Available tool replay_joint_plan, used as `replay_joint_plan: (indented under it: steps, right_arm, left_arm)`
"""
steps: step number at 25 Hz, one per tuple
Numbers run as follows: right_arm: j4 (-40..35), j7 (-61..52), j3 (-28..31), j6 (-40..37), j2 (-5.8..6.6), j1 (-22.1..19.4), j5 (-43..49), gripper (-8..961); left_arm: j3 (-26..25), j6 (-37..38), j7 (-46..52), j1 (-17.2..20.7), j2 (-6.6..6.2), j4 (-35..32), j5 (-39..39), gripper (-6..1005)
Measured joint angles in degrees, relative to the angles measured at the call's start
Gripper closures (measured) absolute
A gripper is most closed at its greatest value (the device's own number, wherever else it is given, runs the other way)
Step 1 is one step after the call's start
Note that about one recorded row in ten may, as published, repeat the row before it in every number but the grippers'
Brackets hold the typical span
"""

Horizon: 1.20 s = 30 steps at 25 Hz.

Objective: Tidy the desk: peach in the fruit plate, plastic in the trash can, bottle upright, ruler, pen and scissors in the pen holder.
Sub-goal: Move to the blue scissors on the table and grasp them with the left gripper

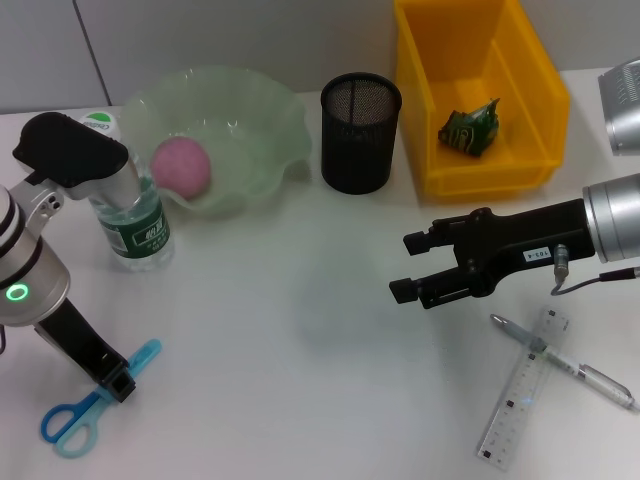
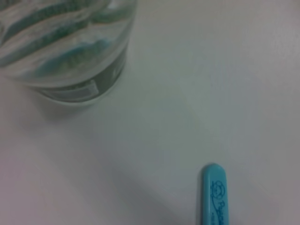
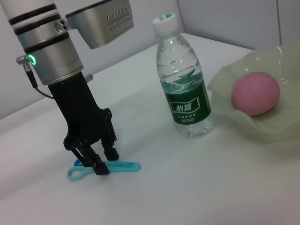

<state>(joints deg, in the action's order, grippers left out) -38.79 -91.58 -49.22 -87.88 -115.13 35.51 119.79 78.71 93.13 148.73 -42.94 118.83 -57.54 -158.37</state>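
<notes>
Left claw (image 1: pixel 118 385) straddling blue scissors (image 1: pixel 85 408) lying on the worktop (image 1: pixel 300 380). Right claw (image 1: pixel 408 266) apart, hovering. Upright bottle (image 3: pixel 183 79): green label, Chinese characters.

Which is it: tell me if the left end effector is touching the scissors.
Touching. The right wrist view shows the left end effector with its fingertips down on the blue scissors, straddling them on the table; the head view agrees.

The left gripper (image 1: pixel 118 385) sits low on the scissors (image 1: pixel 88 405). Behind it the bottle (image 1: pixel 132 205) and the fruit plate (image 1: pixel 255 150) block the way. The right gripper (image 1: pixel 410 267) has bare table (image 1: pixel 300 330) in front of it. Beyond it stand the pen holder (image 1: pixel 360 132) and the yellow bin (image 1: pixel 478 95).
</notes>
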Motion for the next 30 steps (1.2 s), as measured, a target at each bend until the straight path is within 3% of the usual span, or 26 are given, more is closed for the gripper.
replay_joint_plan:
  steps: [30]
  right_arm:
    - [0.04, 0.0, 0.26, -0.01, -0.09, 0.0, 0.0, 120]
  left_arm:
    - [0.11, -0.53, -0.21, 0.15, -0.09, 0.63, -0.55, 653]
